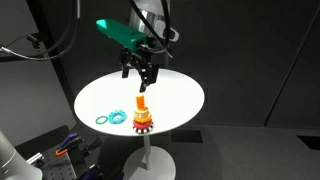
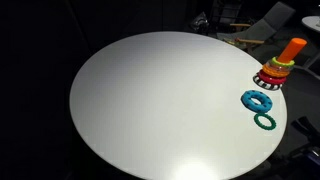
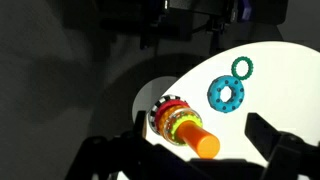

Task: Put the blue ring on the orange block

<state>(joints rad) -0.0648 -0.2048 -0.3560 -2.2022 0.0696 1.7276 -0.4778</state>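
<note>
Dark curtains and shadow close in around a round white table [image 1: 180, 92] that stands on a slim white pedestal [image 1: 148, 156], its top brightly lit in both exterior views. Near the rim of this top the orange block [image 1: 141, 103] stands upright, a short orange peg rising from a black and white base [image 1: 142, 123]; the wrist view shows red, orange and yellow-green bands stacked on that base. The blue ring [image 1: 117, 115] lies flat on the table just beside the block's base, apart from it with a strip of bare white between them, and several rings sit on the peg. On the far side of the blue ring from the block lies a thinner teal ring [image 1: 102, 119], also flat and close beside the blue one; whether the two touch is hard to tell. Both rings lie near the same stretch of rim as the block, as an exterior view shows [image 2: 259, 101]. The gripper [image 1: 141, 78] hangs in the air directly above the orange block, clear of its tip, carried by an arm with a teal housing. Its fingers [image 3: 278, 150] are spread wide, with nothing gripped; in the wrist view they frame the orange block from either side, looking down on it, while the blue ring lies outside the gap between them
</note>
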